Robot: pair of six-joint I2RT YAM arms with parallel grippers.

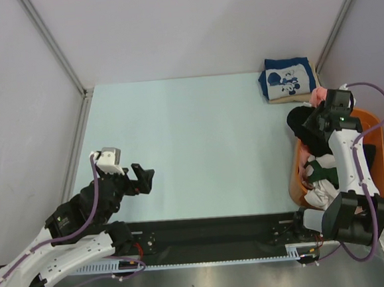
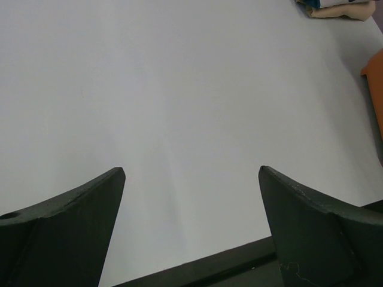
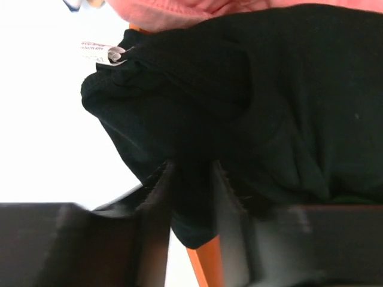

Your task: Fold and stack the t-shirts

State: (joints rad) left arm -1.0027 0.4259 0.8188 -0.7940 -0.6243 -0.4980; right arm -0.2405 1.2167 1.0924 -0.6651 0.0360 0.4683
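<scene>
A black t-shirt (image 1: pixel 299 123) (image 3: pixel 269 89) hangs over the far rim of the orange basket (image 1: pixel 293 175). My right gripper (image 1: pixel 312 125) (image 3: pixel 191 171) reaches into it, and both fingers press a fold of the black cloth from either side. A pink t-shirt (image 1: pixel 318 95) (image 3: pixel 179 9) lies just beyond it. Dark green (image 1: pixel 327 166) and off-white (image 1: pixel 322 190) t-shirts fill the basket lower down. A folded navy t-shirt (image 1: pixel 286 77) with white print tops a small stack at the far right. My left gripper (image 1: pixel 143 178) (image 2: pixel 191 173) hovers open over the bare table near the left front.
The orange basket's rim (image 3: pixel 203 266) shows below the pinched cloth. A white label (image 3: pixel 99 51) sticks out of the black shirt. The pale green table top (image 1: pixel 192 143) spreads between the arms. The left wrist view catches the stack (image 2: pixel 335 7) and the basket edge (image 2: pixel 374 84).
</scene>
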